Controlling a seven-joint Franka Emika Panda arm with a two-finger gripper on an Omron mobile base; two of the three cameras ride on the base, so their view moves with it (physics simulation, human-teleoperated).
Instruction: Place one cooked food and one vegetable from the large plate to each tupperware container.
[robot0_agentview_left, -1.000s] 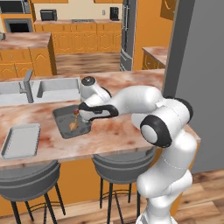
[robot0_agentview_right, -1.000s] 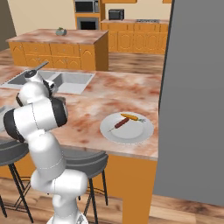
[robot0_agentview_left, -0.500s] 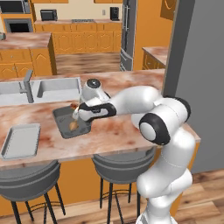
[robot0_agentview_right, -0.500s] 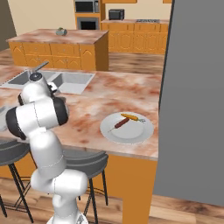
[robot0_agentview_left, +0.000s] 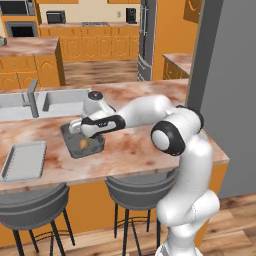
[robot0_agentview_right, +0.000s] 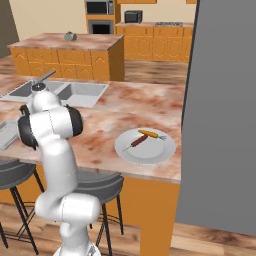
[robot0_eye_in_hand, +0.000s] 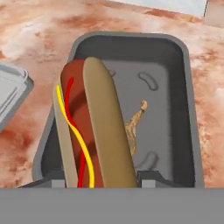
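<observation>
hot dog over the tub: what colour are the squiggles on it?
One red, one yellow, running along the sausage of the hot dog between tan bun halves. Clearest in the hand view.

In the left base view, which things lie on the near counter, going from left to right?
Shallow light-grey tray → deep dark-grey tub with a small brown item in it → gripper above the tub.

A hot dog (red and yellow stripes along its sausage) hung between the fingertips over the dark-grey tub.

Matt grey plastic tub on glossy, mottled marble counter.
</observation>
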